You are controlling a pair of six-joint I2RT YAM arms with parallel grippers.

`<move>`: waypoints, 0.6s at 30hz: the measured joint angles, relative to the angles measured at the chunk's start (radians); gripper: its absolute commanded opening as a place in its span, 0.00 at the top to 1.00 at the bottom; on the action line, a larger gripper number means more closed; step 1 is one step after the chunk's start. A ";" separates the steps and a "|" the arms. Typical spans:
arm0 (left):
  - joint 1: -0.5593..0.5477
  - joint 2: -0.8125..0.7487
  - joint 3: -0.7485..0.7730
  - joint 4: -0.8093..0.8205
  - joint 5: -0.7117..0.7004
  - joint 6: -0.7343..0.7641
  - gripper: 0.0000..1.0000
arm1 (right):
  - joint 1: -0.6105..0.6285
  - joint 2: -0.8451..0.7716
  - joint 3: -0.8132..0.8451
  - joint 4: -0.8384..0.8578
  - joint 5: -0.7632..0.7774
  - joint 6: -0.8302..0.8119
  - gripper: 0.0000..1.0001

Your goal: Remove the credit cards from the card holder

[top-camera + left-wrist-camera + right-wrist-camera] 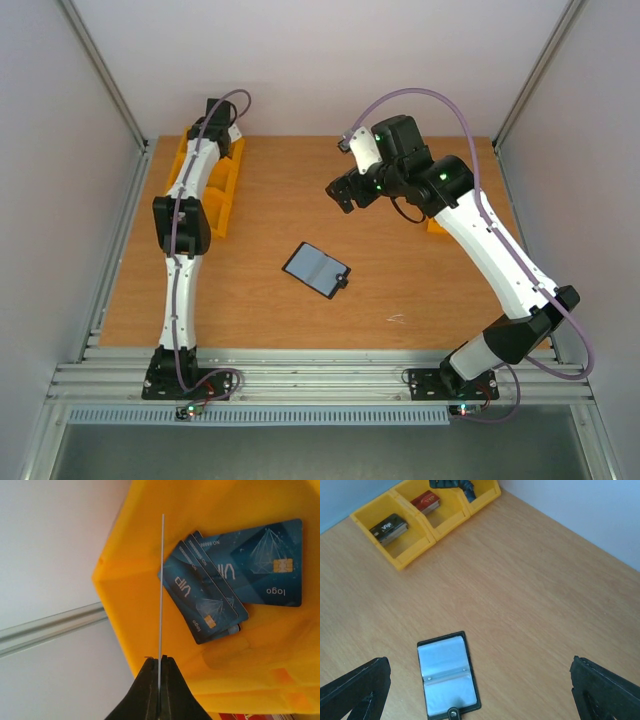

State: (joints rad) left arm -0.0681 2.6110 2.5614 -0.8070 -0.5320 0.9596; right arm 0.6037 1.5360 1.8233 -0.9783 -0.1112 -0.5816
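left gripper [159, 672] clamps card [162, 590] edge-on | right gripper [347, 190] spread above holder [448, 674] | card: light, stiff, slick; pinch short edge

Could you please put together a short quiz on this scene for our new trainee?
1. True or false: the right tool is shut on the card holder.
2. What does the left tool hold? A) a card, edge-on; B) the card holder; C) nothing.
3. What colour are the cards lying in the yellow bin under the left tool?
Key: 1 false, it stands open above the holder; 2 A; 3 blue.
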 measured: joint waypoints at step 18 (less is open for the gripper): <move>0.038 0.068 0.037 0.020 -0.026 -0.044 1.00 | 0.000 0.000 0.000 -0.002 -0.025 0.000 0.01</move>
State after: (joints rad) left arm -0.0303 2.6789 2.5988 -0.7872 -0.5575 0.9157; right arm 0.6037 1.5360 1.8236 -0.9802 -0.1360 -0.5816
